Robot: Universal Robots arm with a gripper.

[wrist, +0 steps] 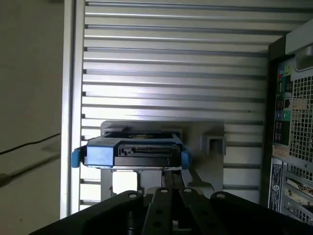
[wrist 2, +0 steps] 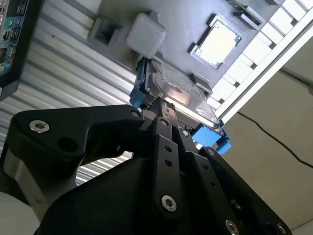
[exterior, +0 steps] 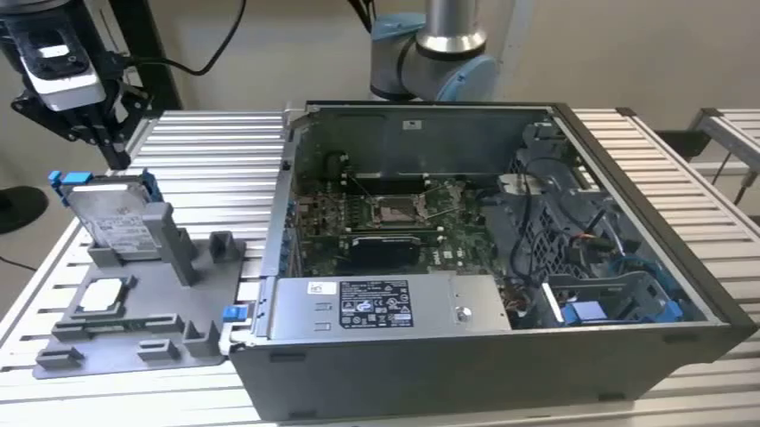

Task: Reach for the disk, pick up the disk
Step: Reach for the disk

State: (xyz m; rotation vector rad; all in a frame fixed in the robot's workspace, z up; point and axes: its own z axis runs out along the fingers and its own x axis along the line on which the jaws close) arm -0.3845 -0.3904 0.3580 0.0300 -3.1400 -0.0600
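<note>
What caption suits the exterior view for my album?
The robot's tool poised close over an upright hard drive in its blue bracket, on a grey holder beside an open computer case.

One disk (exterior: 117,218), one computer case (exterior: 475,374), one grey tray (exterior: 178,302), one chip (exterior: 103,294)

The flat rectangular silver-grey metal hard disk (exterior: 116,221), framed by a bright blue plastic bracket round its edges, stands on edge and leans slightly back in a slot of the grey plastic stand (exterior: 149,307) at the exterior view's left, its white-labelled face turned toward that camera
</note>
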